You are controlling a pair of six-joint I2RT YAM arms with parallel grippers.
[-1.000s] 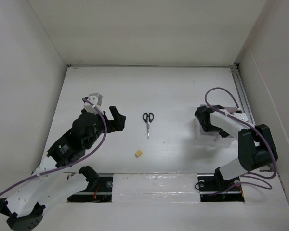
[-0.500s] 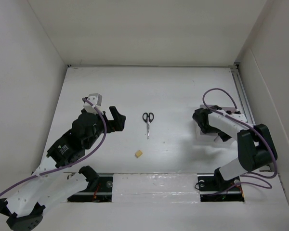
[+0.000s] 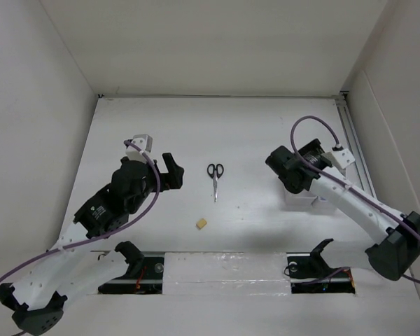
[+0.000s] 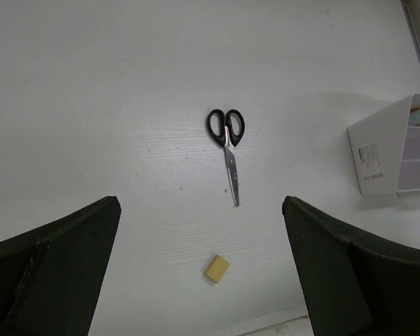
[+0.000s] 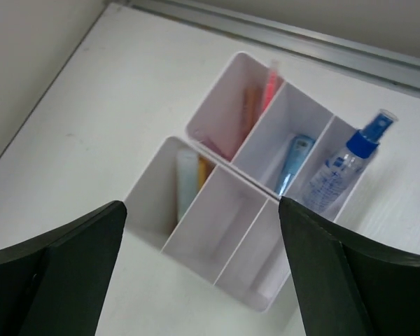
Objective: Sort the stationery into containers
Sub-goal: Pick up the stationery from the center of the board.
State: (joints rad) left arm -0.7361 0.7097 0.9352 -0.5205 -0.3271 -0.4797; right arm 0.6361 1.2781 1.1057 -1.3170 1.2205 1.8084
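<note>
Pens (image 5: 269, 82), a blue marker (image 5: 292, 162) and the glue bottle (image 5: 339, 168) are sitting in the containers (image 5: 148, 199) near the bench's (image 3: 252, 133) right edge. The scissors (image 4: 227, 150) and eraser (image 4: 217, 269) are lying mid-bench, awaiting sorting. The left end effector (image 4: 199, 206) and right end effector (image 5: 201, 206) are gaping apart, empty.

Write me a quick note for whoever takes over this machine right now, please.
Left gripper: jaws open, empty, above the scissors and yellow eraser.
Right gripper: jaws open, empty, above the bins.
Done: glue bottle, blue marker and red and orange pens sit in bin compartments.
Left: scissors and eraser lie loose on the table, apart from each other; both need binning.
</note>
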